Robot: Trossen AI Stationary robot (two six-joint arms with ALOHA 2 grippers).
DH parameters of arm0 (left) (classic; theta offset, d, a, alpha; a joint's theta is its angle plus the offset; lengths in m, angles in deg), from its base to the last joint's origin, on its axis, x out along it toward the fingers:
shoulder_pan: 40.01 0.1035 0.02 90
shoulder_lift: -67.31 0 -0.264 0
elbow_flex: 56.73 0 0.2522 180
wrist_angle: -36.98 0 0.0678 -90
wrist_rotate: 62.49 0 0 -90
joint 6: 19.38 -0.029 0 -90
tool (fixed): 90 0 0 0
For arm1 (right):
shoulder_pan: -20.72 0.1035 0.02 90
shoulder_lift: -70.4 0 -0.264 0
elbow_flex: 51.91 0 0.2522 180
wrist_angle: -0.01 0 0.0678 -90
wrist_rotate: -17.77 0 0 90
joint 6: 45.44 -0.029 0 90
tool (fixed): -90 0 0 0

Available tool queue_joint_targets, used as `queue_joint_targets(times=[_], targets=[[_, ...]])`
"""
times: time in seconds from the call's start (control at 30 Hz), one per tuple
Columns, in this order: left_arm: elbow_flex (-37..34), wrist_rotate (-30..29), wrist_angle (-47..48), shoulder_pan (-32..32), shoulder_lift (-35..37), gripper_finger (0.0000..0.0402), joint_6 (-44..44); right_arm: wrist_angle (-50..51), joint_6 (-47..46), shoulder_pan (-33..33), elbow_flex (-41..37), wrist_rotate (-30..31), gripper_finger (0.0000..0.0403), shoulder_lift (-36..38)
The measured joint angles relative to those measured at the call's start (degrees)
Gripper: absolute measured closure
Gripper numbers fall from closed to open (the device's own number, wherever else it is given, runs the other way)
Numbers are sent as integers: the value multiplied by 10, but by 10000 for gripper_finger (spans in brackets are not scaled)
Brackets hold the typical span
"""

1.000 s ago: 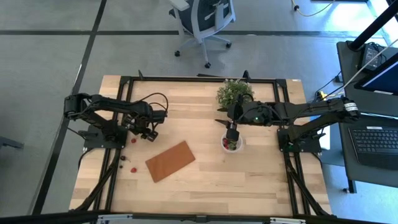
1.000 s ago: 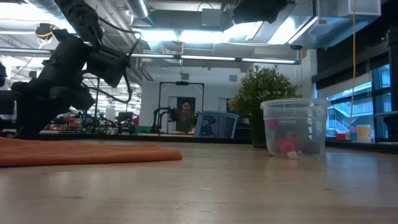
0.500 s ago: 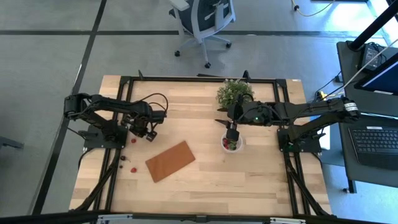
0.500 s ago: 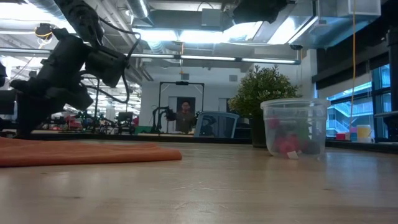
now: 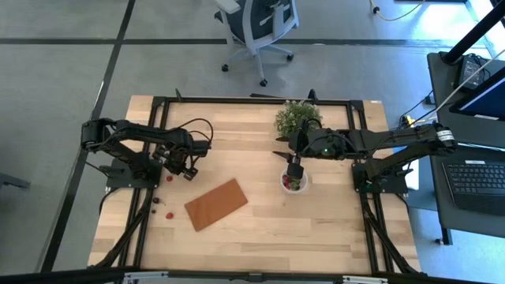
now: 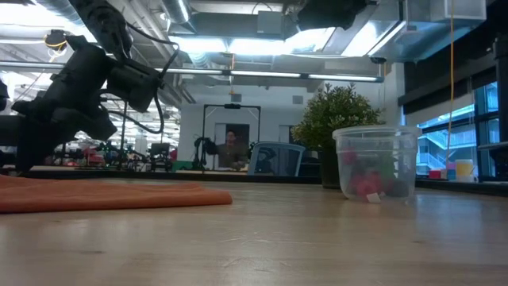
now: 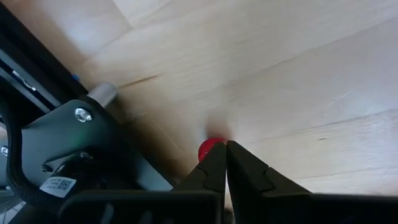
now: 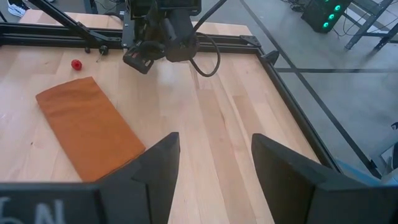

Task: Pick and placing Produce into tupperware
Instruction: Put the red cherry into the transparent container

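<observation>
The left gripper point(image 7: 225, 163), frame centre, was pressed together beside a red berry point(image 7: 207, 149); the right gripper point(image 8: 211, 162) stood spread above the cup point(image 5: 294, 182).

Not much to read here: a small white sticker point(image 7: 57, 185) on the left arm's base carries print too tiny to make out, and only a pale "EN" on the right gripper is legible.

Table point(image 5: 316, 229) is light wood with pale plank grain, framed in black rails. Board point(image 5: 216, 203) is flat orange-brown; the plant point(image 5: 297, 117) is green, and the tupperware point(image 6: 376, 163) is clear-whitish with red and pink produce point(image 6: 363, 184) showing through. Arms are black; a loose berry point(image 8: 76, 64) is red.
</observation>
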Motion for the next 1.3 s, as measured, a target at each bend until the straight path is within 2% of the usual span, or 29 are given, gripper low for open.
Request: queue_joint_targets(times=[0.33, 0.6, 0.73, 0.9, 1.07, 1.3], targets=[[12, 18, -8, 0, 0, 400, -40, 0, 0, 0, 0, 0, 201, 0], [112, 121, -47, 0, 0, 401, -135, 15, -44, 0, 0, 0, 201, 0], [180, 168, -125, 0, 0, 401, -182, 17, -43, 0, 0, 0, 201, 0], [240, 227, -315, -3, 0, 401, -241, 17, -43, 4, 0, -35, 201, 0], [253, 191, -497, -20, 0, 401, -307, 15, -43, 5, 0, -92, 201, 0], [253, 65, -636, -62, -1, 401, -406, -5, -42, 4, 0, -112, 201, 0]])
